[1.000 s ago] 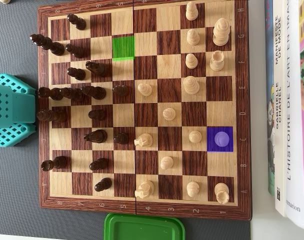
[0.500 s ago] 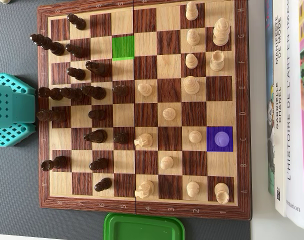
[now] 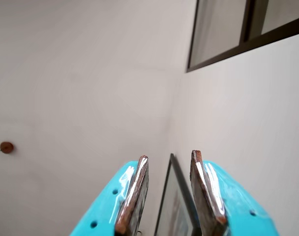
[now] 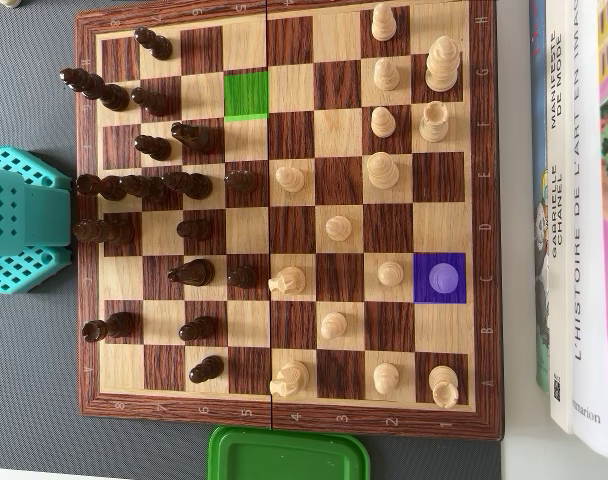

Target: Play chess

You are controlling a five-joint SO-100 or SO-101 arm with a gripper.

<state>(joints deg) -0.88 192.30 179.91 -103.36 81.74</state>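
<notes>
The chessboard point(image 4: 124, 385) fills the overhead view, with dark pieces point(image 4: 191, 271) on its left half and light pieces point(image 4: 382, 170) on its right. One square is tinted green point(image 4: 246, 95) and stands bare. Another is tinted purple point(image 4: 454, 262) and has a piece point(image 4: 443, 278) on it. The teal arm point(image 4: 19, 220) sits off the board's left edge. In the wrist view my gripper point(image 3: 169, 155) points up at a pale wall and ceiling. It is mostly shut with nothing between its fingers point(image 3: 134, 191). No chess piece shows in the wrist view.
A green plastic lid point(image 4: 289, 452) lies just below the board's lower edge. Books point(image 4: 574, 200) are stacked along the right side. A grey mat point(image 4: 29, 400) lies under the board. A dark window frame point(image 3: 228, 49) and a picture frame point(image 3: 176, 206) show in the wrist view.
</notes>
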